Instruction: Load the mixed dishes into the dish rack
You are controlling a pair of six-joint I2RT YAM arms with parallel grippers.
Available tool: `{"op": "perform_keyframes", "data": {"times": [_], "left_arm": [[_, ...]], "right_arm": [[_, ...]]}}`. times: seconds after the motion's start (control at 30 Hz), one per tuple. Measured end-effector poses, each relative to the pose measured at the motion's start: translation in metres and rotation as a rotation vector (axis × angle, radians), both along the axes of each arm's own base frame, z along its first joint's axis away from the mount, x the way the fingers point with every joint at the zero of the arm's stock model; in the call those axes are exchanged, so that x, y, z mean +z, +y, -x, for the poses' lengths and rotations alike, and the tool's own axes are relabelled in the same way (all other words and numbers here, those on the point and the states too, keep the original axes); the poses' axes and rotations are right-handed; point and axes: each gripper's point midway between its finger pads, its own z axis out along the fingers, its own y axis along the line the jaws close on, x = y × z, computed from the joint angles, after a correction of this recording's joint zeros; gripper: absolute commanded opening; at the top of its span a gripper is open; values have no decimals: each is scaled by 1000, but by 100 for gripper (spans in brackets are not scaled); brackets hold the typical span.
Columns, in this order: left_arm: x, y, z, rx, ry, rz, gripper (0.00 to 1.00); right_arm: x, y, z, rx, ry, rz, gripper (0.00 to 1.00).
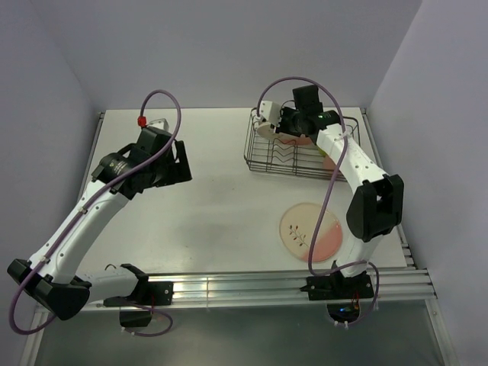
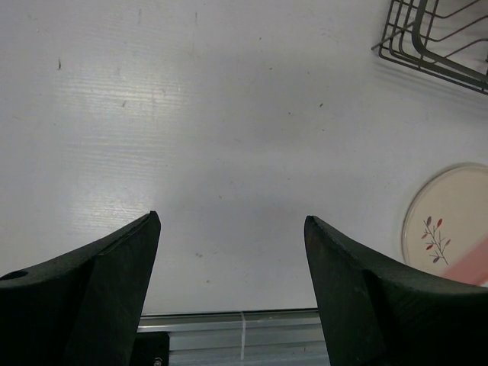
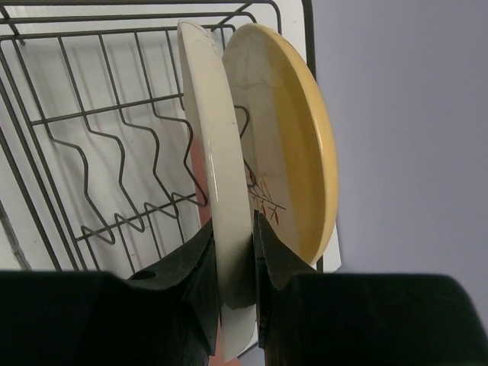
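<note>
My right tool [image 3: 235, 238] clamped on rim of cream plate [image 3: 217, 137], held upright inside dish rack [image 3: 99, 111], just beside yellow plate [image 3: 290, 137] already standing there. My left tool [image 2: 232, 219] apart, empty, well left of rack. Left to load: pink-segment plate [image 1: 310, 231], flat on worktop [image 1: 213, 206], near side of rack. Cannot make out bowl, cup. Worktop white, matte; pale walls [image 1: 229, 46] close round.

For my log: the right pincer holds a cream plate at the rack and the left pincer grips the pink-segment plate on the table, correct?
Not quite: the left pincer is open and empty, apart from the pink-segment plate, as the left wrist view shows. The rest stands.
</note>
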Motion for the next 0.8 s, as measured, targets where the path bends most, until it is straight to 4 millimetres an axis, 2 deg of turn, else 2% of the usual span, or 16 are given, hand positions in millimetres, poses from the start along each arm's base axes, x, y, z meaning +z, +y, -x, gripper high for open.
{"op": "perform_keyframes", "data": {"times": [0.07, 0.1, 0.13, 0.17, 0.23, 0.4, 0.5, 0.6, 0.67, 0.7, 0.73, 0.8], "left_arm": [[-1, -4, 2, -21, 10, 18, 82], [-1, -9, 3, -43, 18, 36, 82], [-1, -14, 4, -64, 23, 56, 82], [-1, -20, 5, -91, 27, 78, 82], [-5, -33, 7, -146, 44, 122, 82], [-15, -55, 16, -248, 97, 192, 82], [-19, -63, 18, -284, 119, 217, 82], [-24, -68, 21, -307, 138, 231, 82], [-27, -70, 23, -323, 150, 239, 81], [-28, -71, 23, -329, 152, 242, 81], [-29, -73, 24, -339, 155, 250, 80], [-33, -78, 24, -357, 156, 264, 80]], "right_arm": [[-4, 1, -4, 4, -2, 1, 0], [-4, 2, -5, 4, -6, 0, 4], [-4, 2, -8, 3, -11, -2, 22], [-5, 2, -10, 1, -14, -6, 33], [-5, 4, -14, -11, -22, -30, 46], [-7, 12, -26, -25, -32, -97, 56], [-11, 11, -28, -38, -21, -122, 65], [-11, 12, -31, -50, -19, -152, 69], [-8, 14, -32, -57, -20, -182, 81], [-6, 16, -33, -59, -23, -197, 94], [-4, 17, -34, -66, -27, -216, 100], [2, 19, -36, -88, -38, -256, 100]]}}
